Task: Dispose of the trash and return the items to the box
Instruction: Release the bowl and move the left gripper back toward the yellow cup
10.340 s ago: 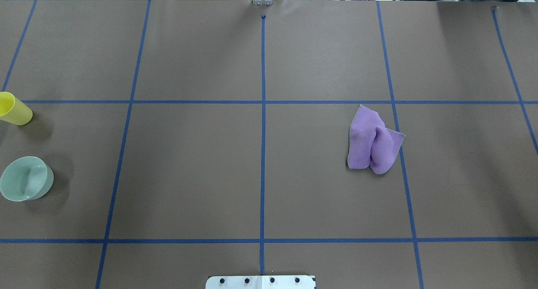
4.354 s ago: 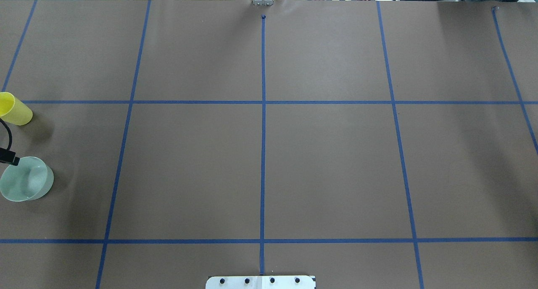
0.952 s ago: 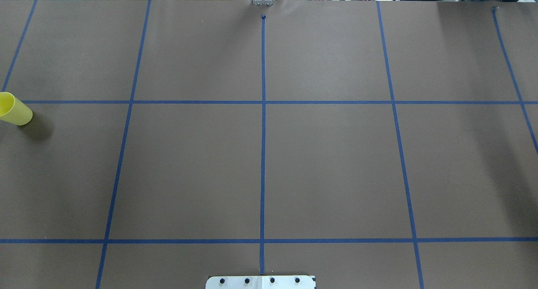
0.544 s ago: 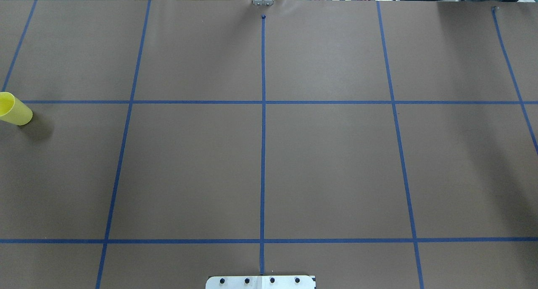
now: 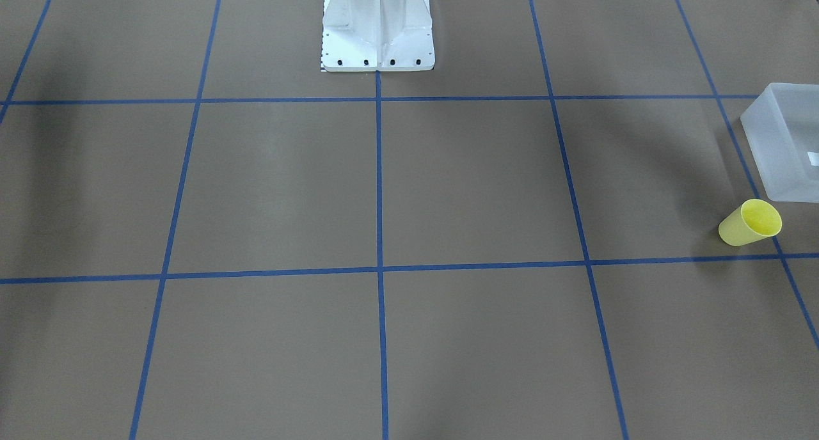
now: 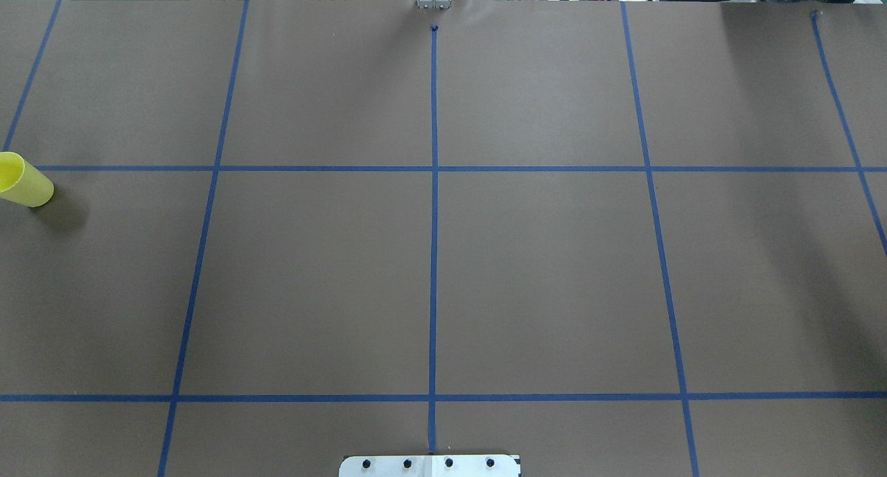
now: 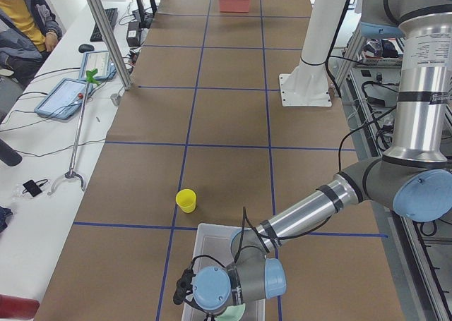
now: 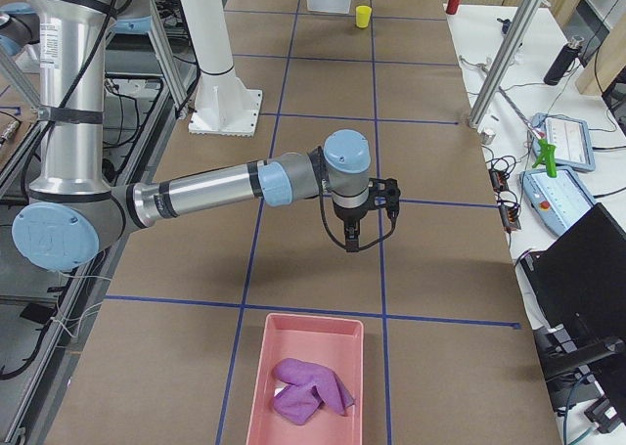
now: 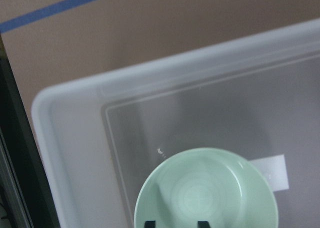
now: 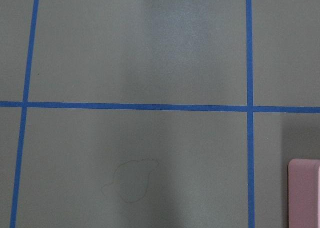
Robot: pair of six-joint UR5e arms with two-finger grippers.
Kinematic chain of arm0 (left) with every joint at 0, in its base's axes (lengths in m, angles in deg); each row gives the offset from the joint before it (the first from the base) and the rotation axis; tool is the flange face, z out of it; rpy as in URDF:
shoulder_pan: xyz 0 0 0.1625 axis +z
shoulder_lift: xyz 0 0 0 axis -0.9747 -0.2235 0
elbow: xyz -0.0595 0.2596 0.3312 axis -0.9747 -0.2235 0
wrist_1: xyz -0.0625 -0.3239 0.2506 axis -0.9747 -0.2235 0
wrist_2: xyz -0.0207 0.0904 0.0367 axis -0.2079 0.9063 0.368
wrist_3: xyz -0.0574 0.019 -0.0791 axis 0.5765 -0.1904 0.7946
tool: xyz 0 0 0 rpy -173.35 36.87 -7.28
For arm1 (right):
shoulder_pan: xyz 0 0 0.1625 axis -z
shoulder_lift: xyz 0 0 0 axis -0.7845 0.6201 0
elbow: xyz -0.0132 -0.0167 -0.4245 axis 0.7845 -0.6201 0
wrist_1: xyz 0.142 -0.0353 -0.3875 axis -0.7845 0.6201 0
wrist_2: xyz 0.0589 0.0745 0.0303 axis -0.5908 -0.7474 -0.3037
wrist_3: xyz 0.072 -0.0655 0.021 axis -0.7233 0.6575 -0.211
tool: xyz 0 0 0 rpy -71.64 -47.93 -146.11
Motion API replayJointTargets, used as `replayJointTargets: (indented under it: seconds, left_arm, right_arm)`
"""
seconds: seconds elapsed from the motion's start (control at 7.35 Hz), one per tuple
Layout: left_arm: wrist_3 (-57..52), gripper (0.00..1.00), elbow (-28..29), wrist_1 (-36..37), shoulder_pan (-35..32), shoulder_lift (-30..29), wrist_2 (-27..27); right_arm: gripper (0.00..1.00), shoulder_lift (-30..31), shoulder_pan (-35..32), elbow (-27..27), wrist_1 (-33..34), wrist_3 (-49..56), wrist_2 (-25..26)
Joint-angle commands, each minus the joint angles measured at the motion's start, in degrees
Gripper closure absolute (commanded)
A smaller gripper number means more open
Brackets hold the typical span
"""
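Note:
A yellow cup [image 5: 750,223] stands upright on the brown table, just beside the translucent white box [image 5: 777,142]. The cup also shows at the left edge of the overhead view [image 6: 24,180] and in the exterior left view [image 7: 186,200]. My left gripper [image 9: 175,224] hangs over the box [image 9: 65,138], its fingertips apart above a pale green bowl [image 9: 205,193] that sits inside the box, partly over a white label. My right gripper [image 8: 351,242] points down above bare table, clear of any item; I cannot tell whether it is open or shut.
A pink tray [image 8: 308,337] holding a purple cloth [image 8: 308,391] lies at the table's right end. The white robot base [image 5: 377,31] stands mid-table at my edge. A person [image 7: 25,17] sits beyond the far side, with tablets and cables there.
The purple cloth and then the green bowl have left the overhead view. Over the last second nothing in that view has moved; the yellow cup stays put.

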State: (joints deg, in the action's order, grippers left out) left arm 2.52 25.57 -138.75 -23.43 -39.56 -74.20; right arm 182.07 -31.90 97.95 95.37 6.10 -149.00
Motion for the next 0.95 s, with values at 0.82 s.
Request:
replayJointTargets:
  seconds: [0.82]
  left_arm:
    - [39.02, 0.03, -23.79, 7.49, 19.83, -4.41, -1.66]
  right_arm:
    - [0.0, 0.25, 2.45, 2.4, -0.05, -1.46, 0.06]
